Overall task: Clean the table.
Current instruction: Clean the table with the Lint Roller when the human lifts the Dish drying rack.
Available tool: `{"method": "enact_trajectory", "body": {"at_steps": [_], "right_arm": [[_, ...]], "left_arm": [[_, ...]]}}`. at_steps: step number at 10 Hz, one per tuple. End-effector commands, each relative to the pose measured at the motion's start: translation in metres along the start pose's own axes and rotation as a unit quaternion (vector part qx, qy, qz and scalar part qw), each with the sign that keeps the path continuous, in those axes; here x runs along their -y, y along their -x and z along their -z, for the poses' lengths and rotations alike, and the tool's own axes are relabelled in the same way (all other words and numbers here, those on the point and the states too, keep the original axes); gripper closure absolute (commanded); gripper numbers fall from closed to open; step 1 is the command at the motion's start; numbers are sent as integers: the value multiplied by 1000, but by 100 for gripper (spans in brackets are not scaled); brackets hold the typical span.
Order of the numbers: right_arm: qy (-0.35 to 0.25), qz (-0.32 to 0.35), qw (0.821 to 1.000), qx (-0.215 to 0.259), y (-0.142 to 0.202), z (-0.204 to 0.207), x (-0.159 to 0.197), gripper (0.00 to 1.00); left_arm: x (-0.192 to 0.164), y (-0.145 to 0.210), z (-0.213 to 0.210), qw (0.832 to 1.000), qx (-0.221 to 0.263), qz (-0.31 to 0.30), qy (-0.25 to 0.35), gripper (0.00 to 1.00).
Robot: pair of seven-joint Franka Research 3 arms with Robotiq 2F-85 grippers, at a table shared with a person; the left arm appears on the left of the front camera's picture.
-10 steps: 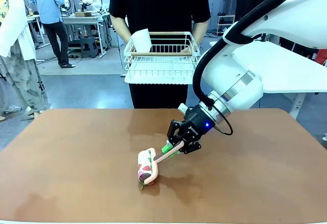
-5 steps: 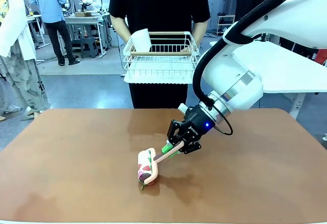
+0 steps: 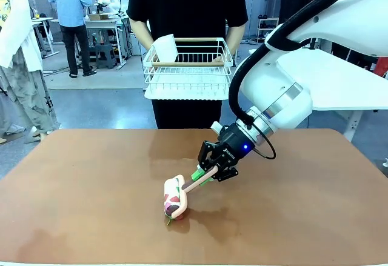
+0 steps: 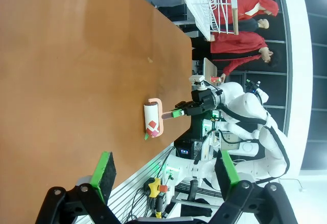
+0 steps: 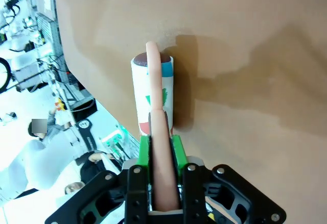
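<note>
The reddish-brown table (image 3: 85,175) carries a lint roller (image 3: 174,198) with a white patterned roll and a pink handle. My right gripper (image 3: 205,176) is shut on that handle, and the roll rests on the tabletop just left of the middle. In the right wrist view the green pads (image 5: 144,150) clamp the pink handle (image 5: 159,132), with the roll (image 5: 153,89) lying on the table (image 5: 245,30) ahead. My left gripper (image 4: 164,170) hangs open above the table (image 4: 76,55), well away from the lint roller (image 4: 152,118) and the right gripper (image 4: 185,110).
A person stands at the far edge holding a white wire basket (image 3: 189,66) with a white item (image 3: 165,48) in it. Wide bare tabletop lies left and right of the roller. Faint smears (image 3: 48,229) show near the front left.
The person's basket has shifted slightly left. My right arm and the lint roller have stayed where they were.
</note>
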State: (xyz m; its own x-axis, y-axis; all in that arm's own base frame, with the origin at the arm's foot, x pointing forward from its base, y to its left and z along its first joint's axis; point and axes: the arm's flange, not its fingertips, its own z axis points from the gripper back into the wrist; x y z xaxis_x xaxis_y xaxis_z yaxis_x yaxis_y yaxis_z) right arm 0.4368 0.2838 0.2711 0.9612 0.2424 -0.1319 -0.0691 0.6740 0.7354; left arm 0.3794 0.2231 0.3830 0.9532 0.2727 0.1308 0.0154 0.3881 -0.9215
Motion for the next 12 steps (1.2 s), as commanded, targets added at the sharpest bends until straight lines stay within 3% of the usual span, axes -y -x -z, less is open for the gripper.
{"method": "enact_trajectory", "body": {"at_steps": [1, 3, 5, 6, 8, 10, 12], "right_arm": [[83, -54, 994, 48, 35, -51, -60, 78], [130, -72, 984, 98, 62, -96, -94, 78], [179, -33, 979, 95, 75, -147, -95, 78], [182, -15, 975, 126, 84, -185, -91, 78], [271, 10, 942, 200, 113, -252, -82, 78], [264, 34, 940, 212, 139, -305, -71, 78], [254, 36, 943, 213, 153, -325, -63, 78]], "left_arm": [[1, 0, -3, 1000, 5, 3, -3, 0], [1, 0, -3, 1000, 5, 3, -3, 0], [1, 0, -3, 1000, 5, 3, -3, 0], [1, 0, -3, 1000, 5, 3, -3, 0], [1, 0, -3, 1000, 5, 3, -3, 0], [1, 0, -3, 1000, 5, 3, -3, 0], [1, 0, -3, 1000, 5, 3, -3, 0]]}}
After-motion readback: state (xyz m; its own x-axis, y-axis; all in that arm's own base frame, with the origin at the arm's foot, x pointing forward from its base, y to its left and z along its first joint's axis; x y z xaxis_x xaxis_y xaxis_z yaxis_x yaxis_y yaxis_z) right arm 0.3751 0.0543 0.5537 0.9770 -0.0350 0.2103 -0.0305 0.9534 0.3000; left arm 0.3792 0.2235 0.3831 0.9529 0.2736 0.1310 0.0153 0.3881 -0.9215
